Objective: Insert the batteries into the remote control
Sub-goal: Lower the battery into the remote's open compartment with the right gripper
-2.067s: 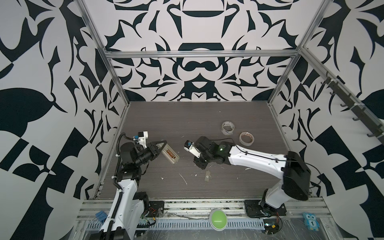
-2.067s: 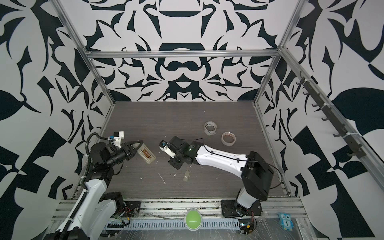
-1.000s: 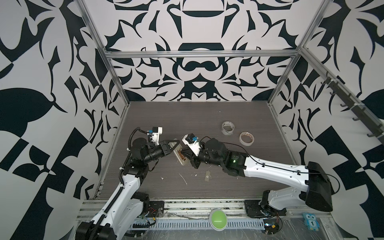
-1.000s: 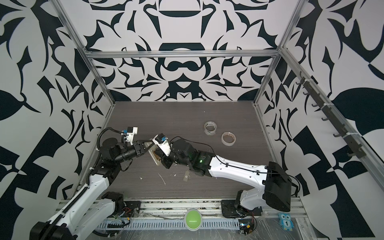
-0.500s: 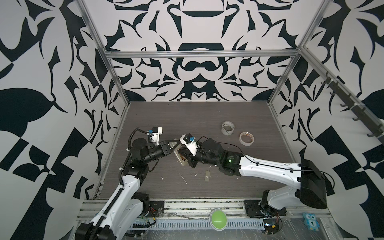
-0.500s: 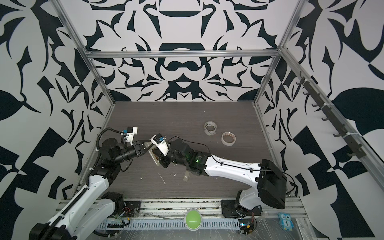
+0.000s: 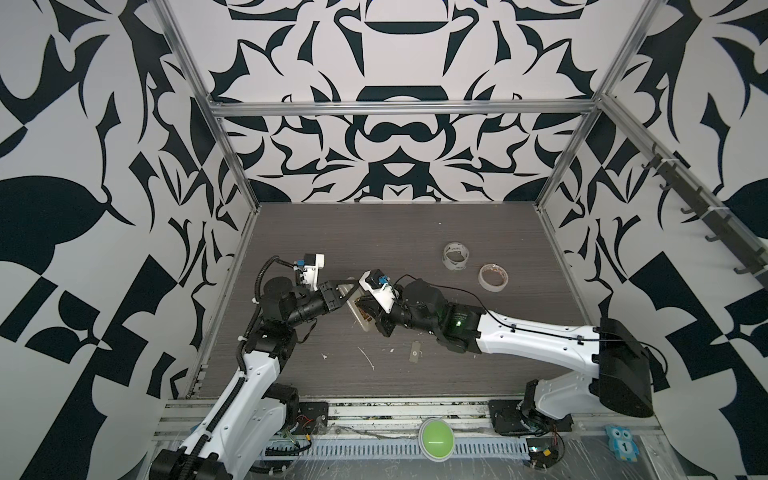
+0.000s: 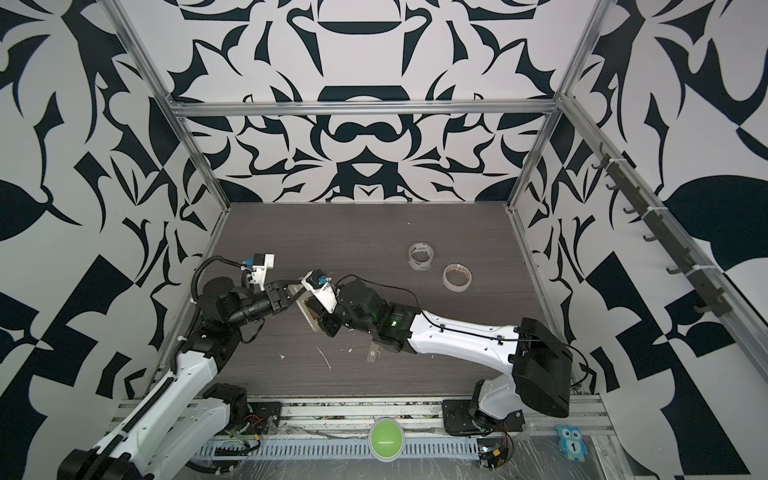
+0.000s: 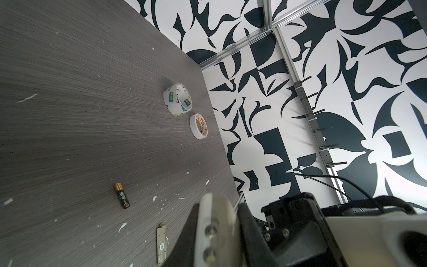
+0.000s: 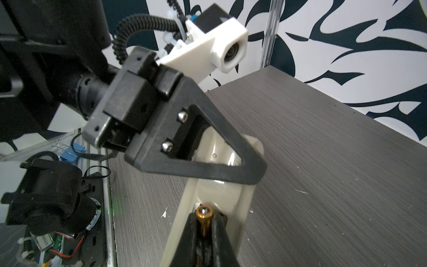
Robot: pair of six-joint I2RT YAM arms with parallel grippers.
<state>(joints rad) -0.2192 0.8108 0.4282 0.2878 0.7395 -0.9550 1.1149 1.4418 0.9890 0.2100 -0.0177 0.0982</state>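
Note:
My left gripper (image 7: 338,293) is shut on one end of the remote control (image 7: 360,321) and holds it tilted above the table, pale back up. In the right wrist view the left gripper's black fingers (image 10: 251,168) clamp the remote control (image 10: 246,208) across its width. My right gripper (image 10: 204,219) is shut on a battery (image 10: 204,213), whose gold tip sits at the edge of the remote's open back hollow. In the left wrist view a second battery (image 9: 122,196) lies loose on the table. In both top views the two grippers meet left of the middle.
A small grey battery cover (image 7: 414,352) lies on the table in front of the right arm. Two tape rolls (image 7: 456,256) (image 7: 493,277) sit towards the back right. White flecks litter the grey table (image 7: 374,232). Patterned walls close in three sides.
Two seconds ago the grippers were apart. Both have since come together, the left with the remote and the right with the battery. Over the last half second hardly anything moved.

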